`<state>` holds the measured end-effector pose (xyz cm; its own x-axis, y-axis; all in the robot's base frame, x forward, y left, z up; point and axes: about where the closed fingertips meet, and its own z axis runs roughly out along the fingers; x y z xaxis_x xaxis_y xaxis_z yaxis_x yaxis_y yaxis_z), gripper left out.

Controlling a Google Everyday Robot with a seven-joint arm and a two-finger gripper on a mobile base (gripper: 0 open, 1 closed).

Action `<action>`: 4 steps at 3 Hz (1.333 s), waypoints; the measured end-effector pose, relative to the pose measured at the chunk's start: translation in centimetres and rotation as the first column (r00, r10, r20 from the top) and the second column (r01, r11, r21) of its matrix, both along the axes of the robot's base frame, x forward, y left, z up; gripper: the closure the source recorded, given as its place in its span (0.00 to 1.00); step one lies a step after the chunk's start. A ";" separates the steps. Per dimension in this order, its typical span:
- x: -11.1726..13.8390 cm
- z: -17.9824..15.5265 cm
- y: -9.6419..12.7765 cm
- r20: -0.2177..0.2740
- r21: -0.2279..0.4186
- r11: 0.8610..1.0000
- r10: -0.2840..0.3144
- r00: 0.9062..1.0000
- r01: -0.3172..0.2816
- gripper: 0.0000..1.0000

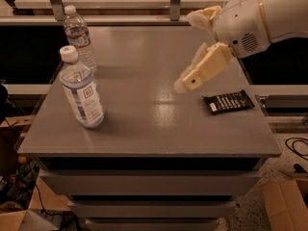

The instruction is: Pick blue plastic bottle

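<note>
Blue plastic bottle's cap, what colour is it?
White, in the camera view: the cap tops the blue plastic bottle; the gripper hovers mid-frame, clear of it.

Dim amber light, soft glare on the table near the jaws of the gripper, mid-right.

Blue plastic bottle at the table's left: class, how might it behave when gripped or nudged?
The blue plastic bottle stands tall on a narrow base, so a high nudge would probably tip it. Its round body would likely roll once down. The clear wall may dent under a squeeze. The claw hovers above the table, apart from the bottle.
</note>
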<state>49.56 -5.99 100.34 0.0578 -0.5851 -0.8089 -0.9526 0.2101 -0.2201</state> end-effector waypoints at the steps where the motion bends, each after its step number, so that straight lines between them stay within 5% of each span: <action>1: -0.2 0.6 5.3 -0.019 0.184 0.978 0.100 0.995 -0.095 0.00; 2: -1.3 1.3 10.3 -0.025 0.291 0.937 0.209 0.978 -0.193 0.00; 4: -1.8 0.7 11.5 -0.031 0.316 0.925 0.231 0.972 -0.210 0.00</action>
